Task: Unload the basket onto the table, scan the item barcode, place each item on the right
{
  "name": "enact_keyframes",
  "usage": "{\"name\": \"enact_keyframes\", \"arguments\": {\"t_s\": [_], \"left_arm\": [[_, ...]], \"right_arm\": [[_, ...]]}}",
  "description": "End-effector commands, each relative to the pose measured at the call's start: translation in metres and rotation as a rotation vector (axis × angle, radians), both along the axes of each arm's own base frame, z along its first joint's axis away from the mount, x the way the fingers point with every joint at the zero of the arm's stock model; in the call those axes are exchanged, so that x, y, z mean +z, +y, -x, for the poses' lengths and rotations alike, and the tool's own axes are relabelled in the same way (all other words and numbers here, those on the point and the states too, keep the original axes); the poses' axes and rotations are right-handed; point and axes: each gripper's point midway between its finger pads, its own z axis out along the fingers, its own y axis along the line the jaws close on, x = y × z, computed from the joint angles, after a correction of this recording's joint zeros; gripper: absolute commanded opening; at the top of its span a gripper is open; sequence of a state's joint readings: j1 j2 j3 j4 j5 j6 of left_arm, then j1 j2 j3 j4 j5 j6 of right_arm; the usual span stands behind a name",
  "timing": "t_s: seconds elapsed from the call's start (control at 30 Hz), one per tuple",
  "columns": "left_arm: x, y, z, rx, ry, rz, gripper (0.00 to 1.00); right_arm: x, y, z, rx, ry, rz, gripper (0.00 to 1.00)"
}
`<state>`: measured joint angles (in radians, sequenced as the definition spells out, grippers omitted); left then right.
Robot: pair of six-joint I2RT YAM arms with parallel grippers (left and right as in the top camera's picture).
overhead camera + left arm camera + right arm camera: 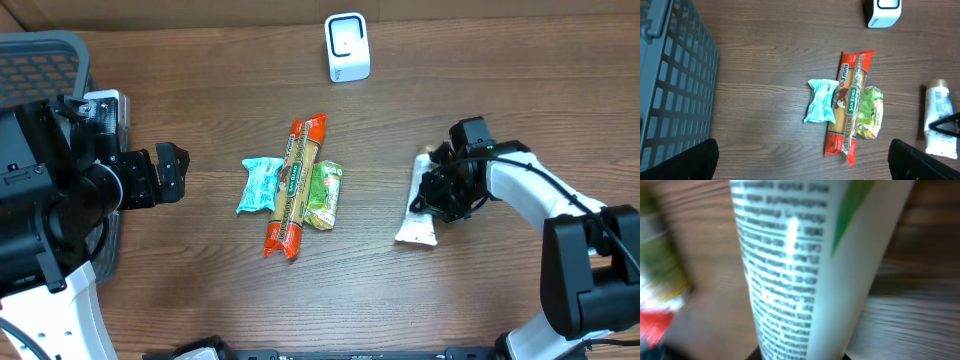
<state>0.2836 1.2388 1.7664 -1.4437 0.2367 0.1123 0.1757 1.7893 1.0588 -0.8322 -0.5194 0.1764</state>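
On the brown wooden table (500, 90), a grey plastic mesh basket (40, 60) stands far left. My left gripper (172, 172) beside it is spread wide, empty. A long red-orange pasta packet (296, 185) lies centre. At right, my right gripper (432, 195) is clenched on the white printed tube (418, 225), lying on the table. A small white scanner (347, 47) stands far centre.

Overhead cam stares straight down at the whole table (200, 290). Left wrist cam looks down from a bit back, sharing the packets (847, 107) and tube (939, 117) with it. Right wrist cam's jammed right up against that tube, all blurry.
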Motion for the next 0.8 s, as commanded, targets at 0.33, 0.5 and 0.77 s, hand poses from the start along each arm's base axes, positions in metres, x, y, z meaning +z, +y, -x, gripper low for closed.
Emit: {"name": "enact_keyframes", "arguments": {"t_s": [0.33,0.5,0.77], "left_arm": [[-0.001,-0.002,0.002,-0.018,-0.003,0.001,0.99],[-0.001,-0.002,0.002,-0.018,-0.003,0.001,0.99],[-0.001,-0.002,0.002,-0.018,-0.003,0.001,1.00]], "right_arm": [[0.123,0.056,-0.024,0.360,-0.338,-0.428,0.04],[0.141,0.058,-0.025,0.381,-0.363,-0.444,0.04],[0.145,0.058,-0.024,0.381,-0.365,-0.444,0.04]]}}
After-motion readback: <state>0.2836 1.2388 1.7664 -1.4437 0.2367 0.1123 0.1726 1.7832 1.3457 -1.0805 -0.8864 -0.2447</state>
